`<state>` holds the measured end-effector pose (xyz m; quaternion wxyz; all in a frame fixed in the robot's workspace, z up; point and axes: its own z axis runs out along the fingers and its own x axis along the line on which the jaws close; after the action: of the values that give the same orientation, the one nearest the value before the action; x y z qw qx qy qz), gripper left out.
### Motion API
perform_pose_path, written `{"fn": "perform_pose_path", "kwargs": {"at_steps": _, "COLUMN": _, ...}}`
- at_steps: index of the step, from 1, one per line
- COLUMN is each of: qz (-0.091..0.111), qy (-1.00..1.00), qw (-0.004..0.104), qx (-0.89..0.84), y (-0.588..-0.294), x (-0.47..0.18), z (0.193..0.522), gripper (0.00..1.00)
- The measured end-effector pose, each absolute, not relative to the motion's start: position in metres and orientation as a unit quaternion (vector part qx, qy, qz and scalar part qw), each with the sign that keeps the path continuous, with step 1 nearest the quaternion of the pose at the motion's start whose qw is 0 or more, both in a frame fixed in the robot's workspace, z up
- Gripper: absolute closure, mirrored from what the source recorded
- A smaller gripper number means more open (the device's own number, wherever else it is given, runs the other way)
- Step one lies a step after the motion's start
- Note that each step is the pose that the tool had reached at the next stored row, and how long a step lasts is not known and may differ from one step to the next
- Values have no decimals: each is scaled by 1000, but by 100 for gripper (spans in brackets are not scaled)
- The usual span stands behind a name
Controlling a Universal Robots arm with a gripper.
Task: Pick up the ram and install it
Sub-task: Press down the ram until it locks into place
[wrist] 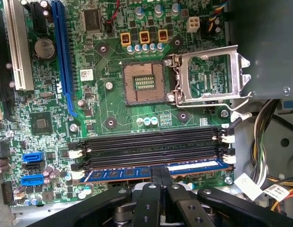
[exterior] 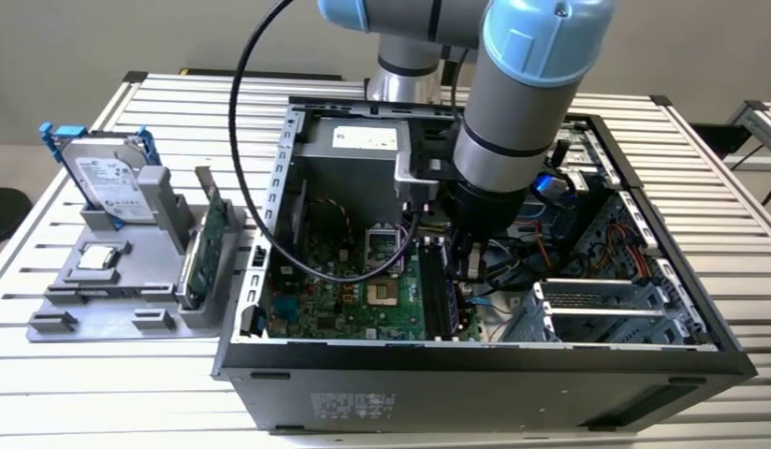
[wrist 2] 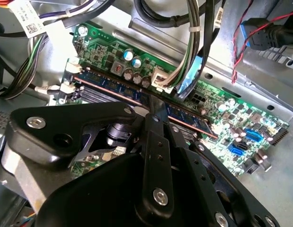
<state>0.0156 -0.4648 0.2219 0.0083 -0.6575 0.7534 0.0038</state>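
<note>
- Dark-blue and thin, the ram (wrist: 151,171) stands on edge in the outermost of the black memory slots (wrist: 151,144) on the green motherboard (wrist: 108,99), inside the open computer case (exterior: 486,360) on the slatted table (exterior: 735,187).
- The tool (wrist: 160,177) sits directly over the stick's middle; its two black fingers (wrist: 155,174) are pressed close together on the top edge.
- The stick's long axis runs along the slot, parallel to the three empty slots beside it and to the line of the tool's fingers.
- In the second wrist view the ram (wrist 2: 113,87) shows a row of dark chips and a copper-coloured lower strip, one end at a white slot latch (wrist 2: 66,87).
- A pale label (wrist: 191,165) lies on the half toward the cable bundle (wrist: 267,142).
- Whether it is fully seated I cannot tell.
- In the exterior view the arm (exterior: 516,103) reaches down into the case; a hard drive (exterior: 111,182) and a green card (exterior: 210,253) stand in a grey holder (exterior: 98,299) just beside it.
</note>
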Motion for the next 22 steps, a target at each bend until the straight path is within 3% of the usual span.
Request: {"fn": "perform_pose_path", "kwargs": {"at_steps": 22, "qz": 3, "qy": 753, "qw": 7, "qx": -658, "y": -464, "x": 16, "z": 220, "gripper": 100}}
